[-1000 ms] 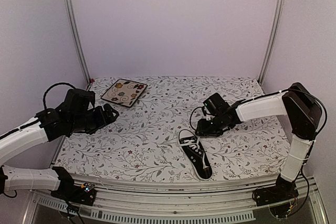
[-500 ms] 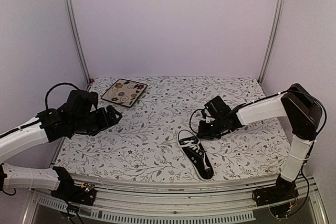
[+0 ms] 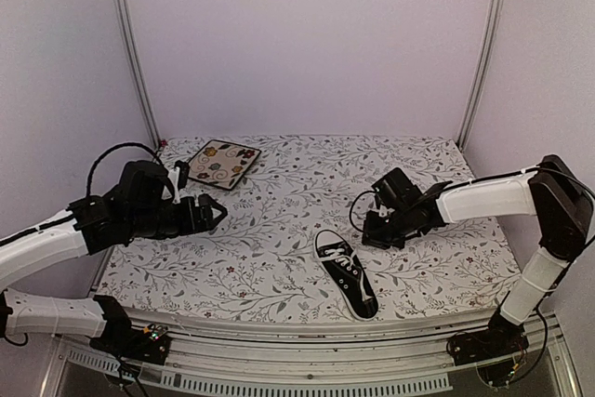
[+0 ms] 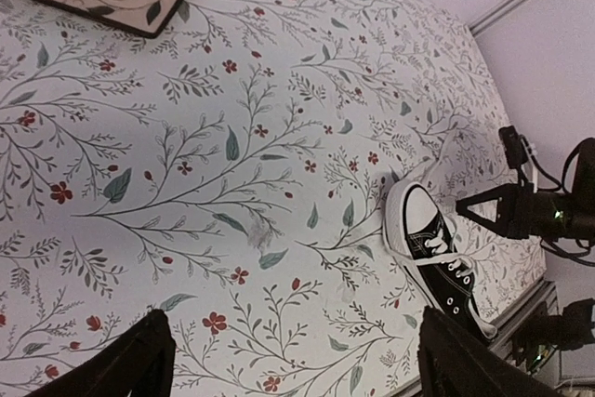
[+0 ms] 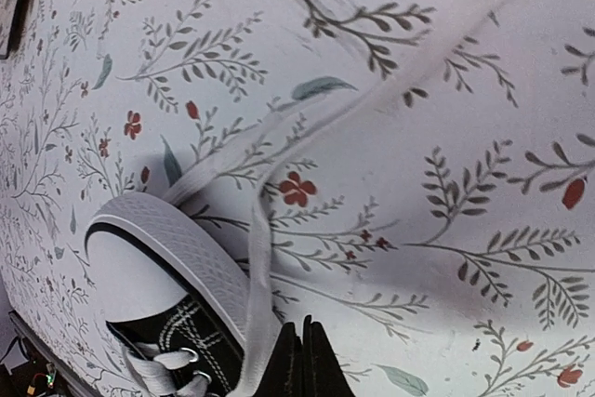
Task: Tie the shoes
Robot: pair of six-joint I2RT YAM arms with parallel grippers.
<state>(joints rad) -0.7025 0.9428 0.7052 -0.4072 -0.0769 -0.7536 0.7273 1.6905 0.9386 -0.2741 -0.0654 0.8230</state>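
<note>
Sneaker [image 3: 346, 278] lies on the table [image 3: 279, 183] right of centre near the front edge, toe pointing away. Right gripper [image 5: 302, 360] is clamped tight just off the toe cap, and it is shut on nothing, with a white lace [image 5: 261, 258] beside its fingers at the frame edge. Left gripper [image 4: 293, 341] hangs spread wide, holding nothing, well apart from the shoe.

To do this well, draw the lace out gently so the shoe doesn't drag, and bring the left arm over for the other strand.

Count: one sneaker, one plate [image 3: 219, 163], two grippers, probably two loose strands.
</note>
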